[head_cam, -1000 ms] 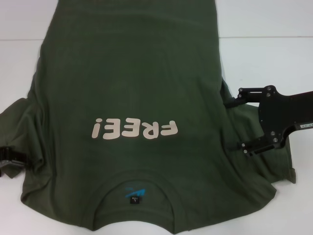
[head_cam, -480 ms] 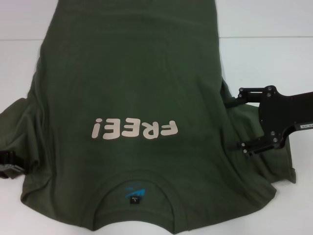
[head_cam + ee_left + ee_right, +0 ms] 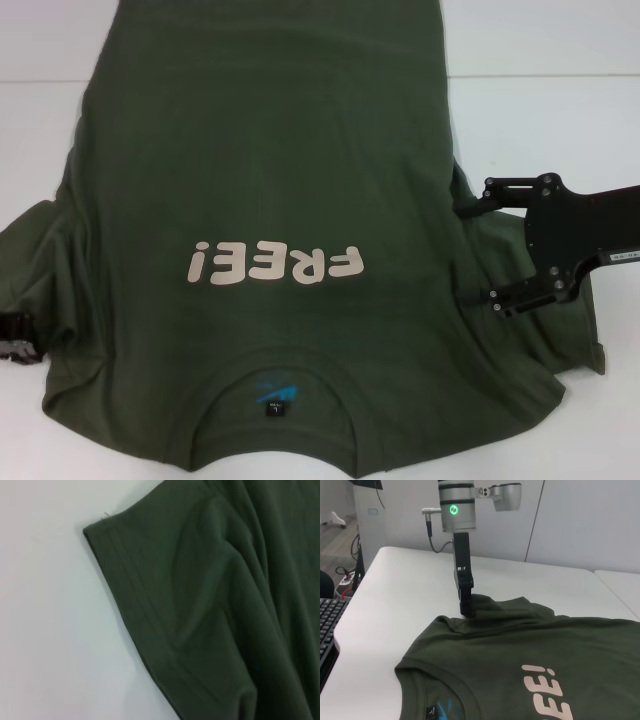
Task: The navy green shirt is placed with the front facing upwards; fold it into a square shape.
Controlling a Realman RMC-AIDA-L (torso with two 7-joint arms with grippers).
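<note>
1. White table (image 3: 560,120) bare beyond the shirt's right edge; open passage there.
2. Navy green shirt (image 3: 270,170) covers the centre, front up.
3. Right gripper (image 3: 478,252) sits on the right sleeve, fingers spread, blocking that side.
4. Left gripper (image 3: 22,338) at the left sleeve's edge; fingers apparently down on cloth.
5. Keyboard (image 3: 327,625) lies off the table's near-left corner.

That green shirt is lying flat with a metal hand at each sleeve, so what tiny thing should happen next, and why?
Probably the left hand should close on the sleeve it touches. Its fingers are closing on the navy green shirt, while the right hand already straddles the other sleeve. Folding likely needs both gripped.
</note>
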